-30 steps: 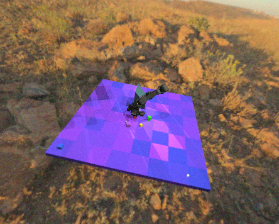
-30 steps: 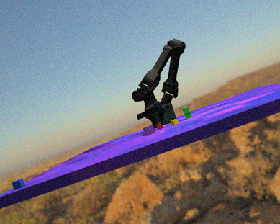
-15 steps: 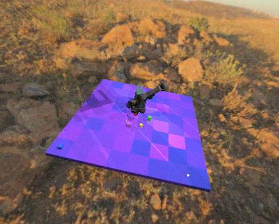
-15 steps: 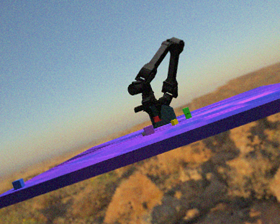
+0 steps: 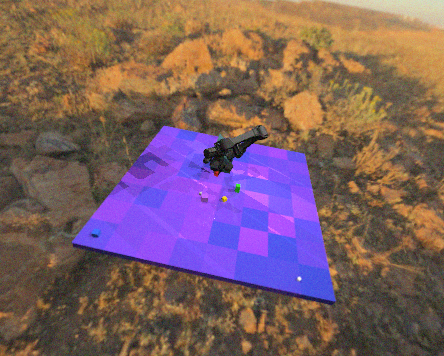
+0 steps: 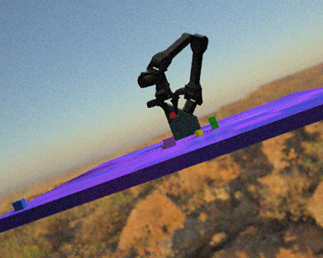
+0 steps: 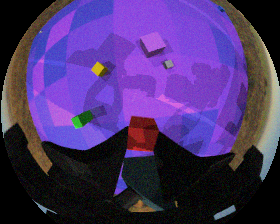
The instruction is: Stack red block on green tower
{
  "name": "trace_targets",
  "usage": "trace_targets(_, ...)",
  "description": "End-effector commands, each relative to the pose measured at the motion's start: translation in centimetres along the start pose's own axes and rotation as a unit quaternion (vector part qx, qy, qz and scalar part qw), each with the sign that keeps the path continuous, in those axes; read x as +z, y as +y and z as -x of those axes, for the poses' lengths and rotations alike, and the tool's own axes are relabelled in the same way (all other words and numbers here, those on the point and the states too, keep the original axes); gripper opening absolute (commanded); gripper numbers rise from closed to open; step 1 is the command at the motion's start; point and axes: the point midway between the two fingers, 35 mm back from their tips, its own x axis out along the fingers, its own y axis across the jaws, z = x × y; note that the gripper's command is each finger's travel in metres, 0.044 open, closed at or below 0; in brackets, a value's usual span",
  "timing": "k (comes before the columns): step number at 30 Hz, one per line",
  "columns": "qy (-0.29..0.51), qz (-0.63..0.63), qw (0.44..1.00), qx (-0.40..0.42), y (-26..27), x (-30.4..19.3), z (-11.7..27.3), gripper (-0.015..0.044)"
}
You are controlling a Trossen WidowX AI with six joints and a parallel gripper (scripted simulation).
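Red block [image 6: 173,114] is pinched between the fingers, lifted off the counter [image 6: 243,127]; carrying to green tower [image 6: 213,122] and release remain
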Motion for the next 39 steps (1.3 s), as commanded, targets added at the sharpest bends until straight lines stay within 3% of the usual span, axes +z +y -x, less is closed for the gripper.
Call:
trace_targets(1, 0.003, 0.002, 1.0, -0.002, 0.0, -0.1, 0.9, 0.0)
trace_targets(8, 0.003, 0.002, 1.0, -0.002, 0.4, 0.0, 0.9, 0.0)
trace_targets(39, 0.004, 0.001, 1.0, 0.001, 14.9, -4.6, 0.9, 0.0)
